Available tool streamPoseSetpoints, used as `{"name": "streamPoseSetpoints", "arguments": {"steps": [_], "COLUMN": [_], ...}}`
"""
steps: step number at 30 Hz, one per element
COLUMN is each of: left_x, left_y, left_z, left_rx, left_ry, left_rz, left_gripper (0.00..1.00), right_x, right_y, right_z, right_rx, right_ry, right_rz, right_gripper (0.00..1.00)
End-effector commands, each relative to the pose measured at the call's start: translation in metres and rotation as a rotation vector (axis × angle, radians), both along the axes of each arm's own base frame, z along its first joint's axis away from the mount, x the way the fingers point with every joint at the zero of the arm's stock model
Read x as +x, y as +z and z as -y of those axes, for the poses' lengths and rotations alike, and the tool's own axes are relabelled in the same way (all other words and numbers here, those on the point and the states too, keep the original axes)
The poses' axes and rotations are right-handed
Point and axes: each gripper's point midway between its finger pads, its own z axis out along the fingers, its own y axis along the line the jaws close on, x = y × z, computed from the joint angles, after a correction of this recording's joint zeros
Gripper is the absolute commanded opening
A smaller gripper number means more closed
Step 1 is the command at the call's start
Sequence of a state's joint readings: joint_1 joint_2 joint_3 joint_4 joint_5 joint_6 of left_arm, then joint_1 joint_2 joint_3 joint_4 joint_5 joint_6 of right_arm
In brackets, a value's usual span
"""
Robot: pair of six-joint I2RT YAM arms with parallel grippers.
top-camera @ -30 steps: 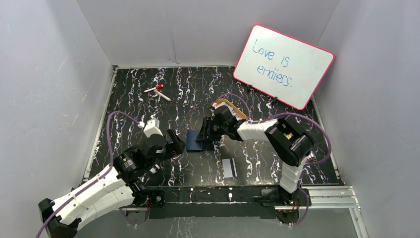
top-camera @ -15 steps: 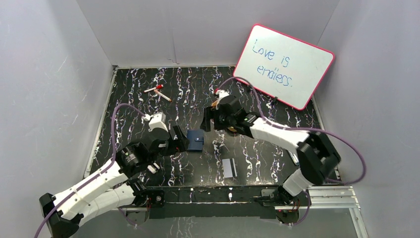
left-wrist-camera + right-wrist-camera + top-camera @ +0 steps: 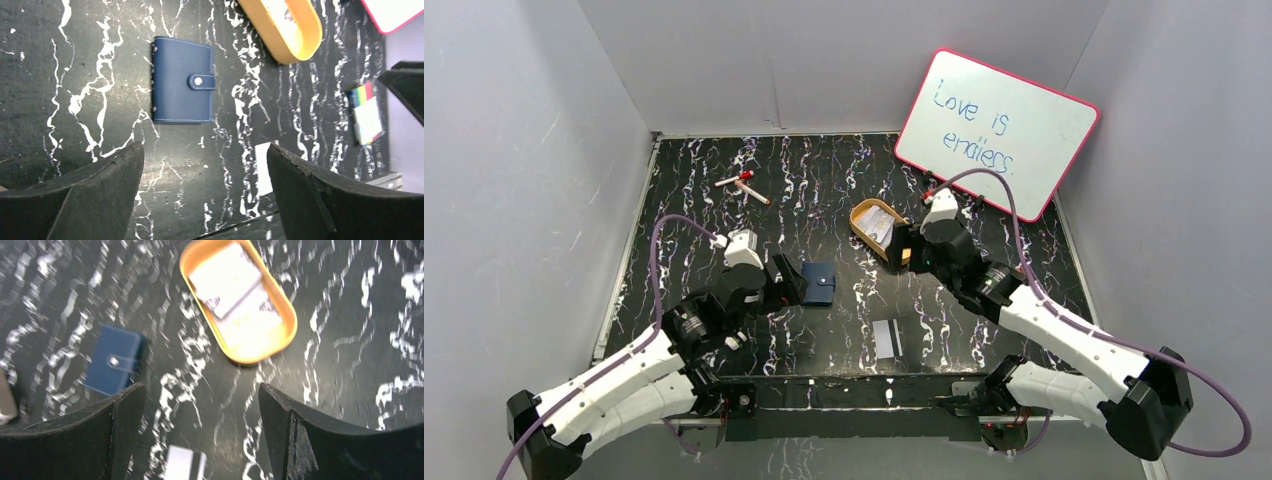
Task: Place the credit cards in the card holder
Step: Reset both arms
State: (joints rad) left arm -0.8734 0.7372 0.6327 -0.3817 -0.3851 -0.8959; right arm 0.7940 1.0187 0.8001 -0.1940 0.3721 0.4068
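L jaws are standing wide open, gripping nothing and touching nothing. They are hanging well above the bench (image 3: 984, 300). The card holder (image 3: 818, 284) is lying flat on the bench just ahead of the L jaws, apart from both tips in the L wrist view. It's folded shut w/ the snap tab fastened (image 3: 182, 86).

R jaws are also standing wide open and empty, hovering just beside the orange tin (image 3: 856, 215) on its R side. R wrist view is blurred, but the tin (image 3: 250, 357) is showing ahead, between the tips, w/ no contact visible.

Credit cards: a couple of pale ones (image 3: 879, 226) are lying inside the tin (image 3: 232, 282). Another, w/ a dark stripe (image 3: 885, 338), is lying flat on the bench near the front edge, between the two arms and well apart from both jaws. None are showing in the card holder.

Whiteboard (image 3: 994, 130) is leaning at the back R, and the marker pens (image 3: 742, 185) are lying at the back L.
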Motion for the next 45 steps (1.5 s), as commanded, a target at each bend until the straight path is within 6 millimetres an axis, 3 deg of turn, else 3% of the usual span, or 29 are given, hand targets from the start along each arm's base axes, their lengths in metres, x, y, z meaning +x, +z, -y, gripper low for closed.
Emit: {"name": "streamPoseSetpoints", "arguments": {"steps": [1, 4, 7, 8, 10, 14, 17, 18, 19, 23, 25, 27, 30, 34, 37, 41, 45], "left_x": [0.010, 0.012, 0.020, 0.022, 0.026, 0.038, 0.057, 0.064, 0.070, 0.083, 0.083, 0.076, 0.068, 0.074, 0.074, 0.058, 0.049], "left_y": [-0.007, -0.011, -0.009, -0.009, -0.009, 0.005, 0.047, 0.067, 0.086, 0.170, 0.206, 0.239, 0.279, 0.325, 0.353, 0.393, 0.417], "left_z": [-0.007, -0.011, -0.024, -0.030, -0.038, -0.032, -0.016, -0.009, -0.004, -0.003, 0.000, -0.001, -0.010, -0.020, -0.014, -0.008, -0.016], "left_rx": [0.054, 0.048, 0.029, 0.012, 0.066, 0.253, 0.356, 0.373, 0.390, 0.362, 0.283, 0.186, 0.090, 0.118, 0.137, 0.115, 0.095], "left_ry": [0.003, 0.059, 0.225, 0.307, 0.387, 0.351, 0.255, 0.211, 0.182, 0.156, 0.121, 0.086, 0.101, 0.164, 0.120, 0.001, -0.003], "left_rz": [0.083, 0.055, 0.012, -0.015, -0.048, -0.073, -0.022, 0.012, 0.039, 0.220, 0.347, 0.481, 0.612, 0.644, 0.685, 0.812, 0.877], "left_gripper": [0.89, 0.89, 0.89, 0.90, 0.89, 0.89, 0.89, 0.89, 0.90, 0.97, 0.96, 0.95, 0.95, 0.95, 0.95, 0.95, 0.95], "right_x": [-0.029, -0.045, -0.050, -0.049, -0.040, -0.018, 0.011, 0.019, 0.025, 0.014, 0.006, 0.009, 0.029, 0.044, 0.043, 0.014, -0.017], "right_y": [-0.040, -0.033, -0.026, -0.023, -0.017, 0.019, 0.065, 0.089, 0.133, 0.243, 0.280, 0.299, 0.300, 0.311, 0.345, 0.387, 0.422], "right_z": [0.020, 0.020, 0.028, 0.031, 0.038, 0.032, 0.034, 0.036, 0.034, 0.016, 0.015, 0.018, 0.030, 0.069, 0.087, 0.067, 0.046], "right_rx": [-0.016, 0.027, 0.061, 0.067, 0.113, 0.136, 0.019, -0.011, 0.001, 0.132, 0.217, 0.211, 0.118, 0.038, 0.055, 0.093, 0.157], "right_ry": [-0.016, 0.078, 0.072, 0.060, -0.041, -0.104, -0.184, -0.201, -0.196, -0.030, -0.001, -0.025, -0.159, -0.461, -0.590, -0.402, -0.203], "right_rz": [-0.113, -0.063, -0.015, 0.000, 0.016, 0.073, 0.113, 0.152, 0.221, 0.451, 0.532, 0.548, 0.536, 0.603, 0.769, 1.022, 1.068], "right_gripper": [0.90, 0.86, 0.91, 0.98, 0.99, 0.99, 0.99, 0.99, 0.99, 0.98, 0.99, 0.99, 0.99, 0.99, 0.99, 0.99, 0.99]}}
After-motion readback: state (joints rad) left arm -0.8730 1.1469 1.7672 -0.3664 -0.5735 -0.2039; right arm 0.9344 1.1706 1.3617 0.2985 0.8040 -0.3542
